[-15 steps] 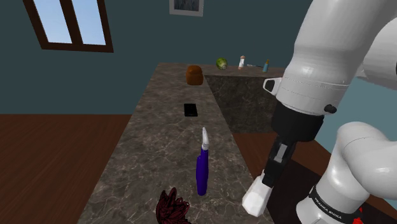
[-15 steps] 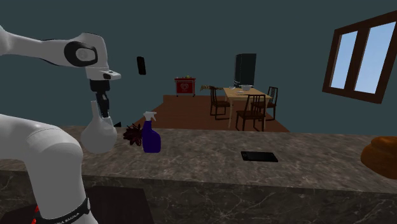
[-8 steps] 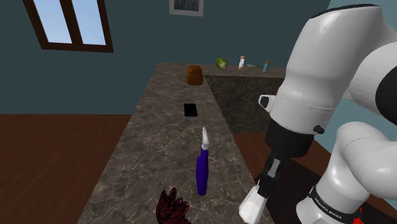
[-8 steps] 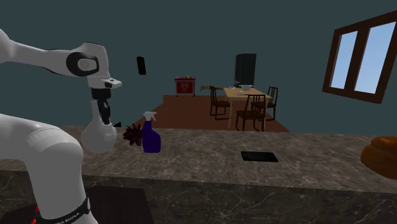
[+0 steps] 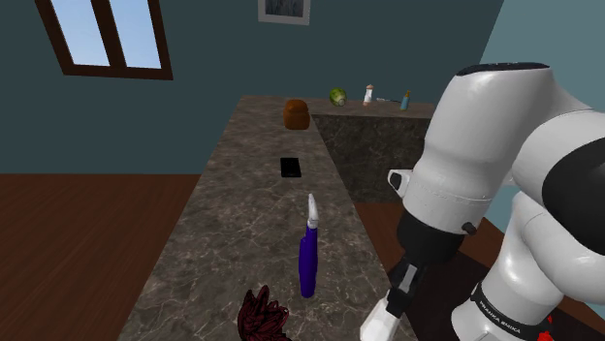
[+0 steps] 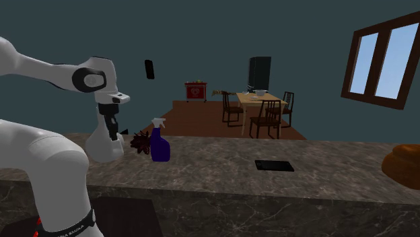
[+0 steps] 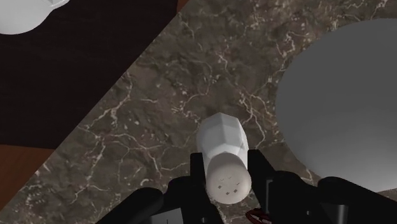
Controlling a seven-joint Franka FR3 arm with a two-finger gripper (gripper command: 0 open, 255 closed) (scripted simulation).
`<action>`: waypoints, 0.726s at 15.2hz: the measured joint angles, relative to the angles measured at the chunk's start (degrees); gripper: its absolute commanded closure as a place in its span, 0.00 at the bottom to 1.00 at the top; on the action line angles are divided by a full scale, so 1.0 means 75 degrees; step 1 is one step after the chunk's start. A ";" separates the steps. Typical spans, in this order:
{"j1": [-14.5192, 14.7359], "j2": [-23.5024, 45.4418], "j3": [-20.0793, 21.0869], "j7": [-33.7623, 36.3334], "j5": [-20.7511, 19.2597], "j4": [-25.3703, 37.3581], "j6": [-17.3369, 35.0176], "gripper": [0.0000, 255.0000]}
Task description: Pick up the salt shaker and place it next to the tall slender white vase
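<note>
Pickup part looks done to me. In the wrist view the gripper (image 7: 230, 165) is clamped on the shaker (image 7: 221, 141), 1 finger on each side just under its holed cap, with the body pointing down at the marble counter (image 7: 159, 108). Close beside the shaker is a big pale rounded shape that I'm reading as the vase (image 7: 343, 102). There's a strip of counter between the 2, so they're near but not touching.

Second exterior view, left to right: the gripper hangs low at the counter's left end, right at the fat white bottom of the vase. After that come a dark red spiky thing (image 6: 141, 143), a purple spray bottle (image 6: 159, 143) and, well off to the right, a flat black slab (image 6: 274, 165).

So I'd say the carry is basically over too. What's left is setting the shaker down and letting go. I can't tell whether its base is already on the counter, since the wrist view looks straight down on the cap.
</note>
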 measured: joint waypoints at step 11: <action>0.0094 0.0663 0.0711 -0.0166 0.0651 -0.0733 0.1386 1.00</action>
